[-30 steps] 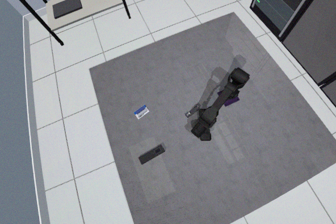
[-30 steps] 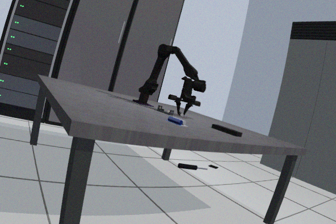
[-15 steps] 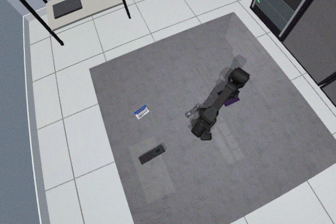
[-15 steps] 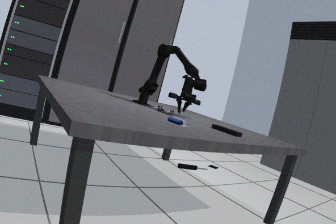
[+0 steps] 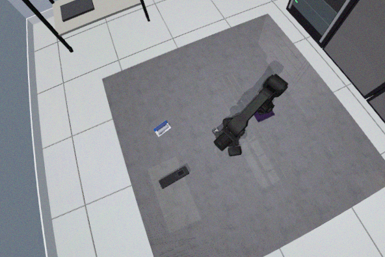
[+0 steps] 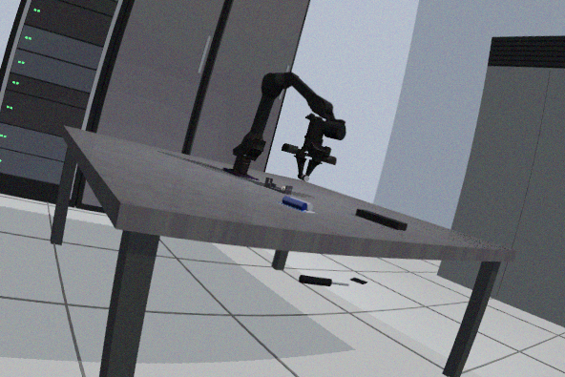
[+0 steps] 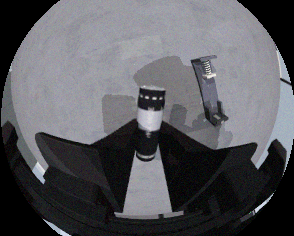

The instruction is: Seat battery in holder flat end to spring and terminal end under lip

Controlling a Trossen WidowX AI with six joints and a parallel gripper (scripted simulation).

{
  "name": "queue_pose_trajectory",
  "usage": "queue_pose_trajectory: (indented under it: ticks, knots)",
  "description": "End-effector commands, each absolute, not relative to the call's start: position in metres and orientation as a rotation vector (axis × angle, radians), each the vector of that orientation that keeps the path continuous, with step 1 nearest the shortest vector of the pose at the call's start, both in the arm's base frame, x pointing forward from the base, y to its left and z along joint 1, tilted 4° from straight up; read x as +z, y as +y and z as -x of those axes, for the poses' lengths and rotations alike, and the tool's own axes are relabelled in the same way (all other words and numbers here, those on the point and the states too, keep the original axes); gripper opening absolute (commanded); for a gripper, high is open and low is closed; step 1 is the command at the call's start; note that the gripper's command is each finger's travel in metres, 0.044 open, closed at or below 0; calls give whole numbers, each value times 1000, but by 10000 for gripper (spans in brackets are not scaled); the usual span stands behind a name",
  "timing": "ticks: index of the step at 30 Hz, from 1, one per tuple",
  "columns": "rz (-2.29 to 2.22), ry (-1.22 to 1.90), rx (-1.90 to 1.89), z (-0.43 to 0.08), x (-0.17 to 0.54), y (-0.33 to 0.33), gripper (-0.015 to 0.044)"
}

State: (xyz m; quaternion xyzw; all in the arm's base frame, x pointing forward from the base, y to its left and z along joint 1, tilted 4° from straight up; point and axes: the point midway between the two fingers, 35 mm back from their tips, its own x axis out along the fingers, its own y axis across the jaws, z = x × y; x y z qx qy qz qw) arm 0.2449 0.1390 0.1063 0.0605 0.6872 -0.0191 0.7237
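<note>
In the wrist view the fingers sit nearest, closed on one battery (image 7: 150,121); it stands out ahead of the gripper (image 7: 148,158), black-banded end farthest from the camera, lifted off the counter (image 7: 75,65) judging by its shadow; right of it and a little farther lies one dark holder (image 7: 208,89), apart from the battery.

Risks, as I judge them: the grip looks to be on one end only, so the battery could pivot or slip while carried; which end is the terminal I cannot tell, so it might go in reversed; coming down steeply could jam it against the lip or load the holder.

Counted: one arm, one battery, one holder; on the counter in the top view also one blue-and-white card (image 5: 162,128) to the left and one flat black bar (image 5: 174,177) nearer left, both well apart from the gripper.
</note>
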Motion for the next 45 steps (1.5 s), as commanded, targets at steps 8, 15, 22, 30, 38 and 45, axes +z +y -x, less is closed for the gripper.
queue_pose_trajectory:
  ticks: [8, 15, 22, 30, 38, 45]
  knots:
    - [110, 1496, 185, -264, 120, 82, 61]
    - [268, 1474, 320, -268, 126, 47, 61]
    - [301, 1468, 344, -268, 127, 41, 61]
    - [317, 1556, 337, -267, 113, 42, 61]
    - [336, 1680, 321, -266, 94, 42, 61]
    - [336, 1728, 319, -265, 87, 41, 61]
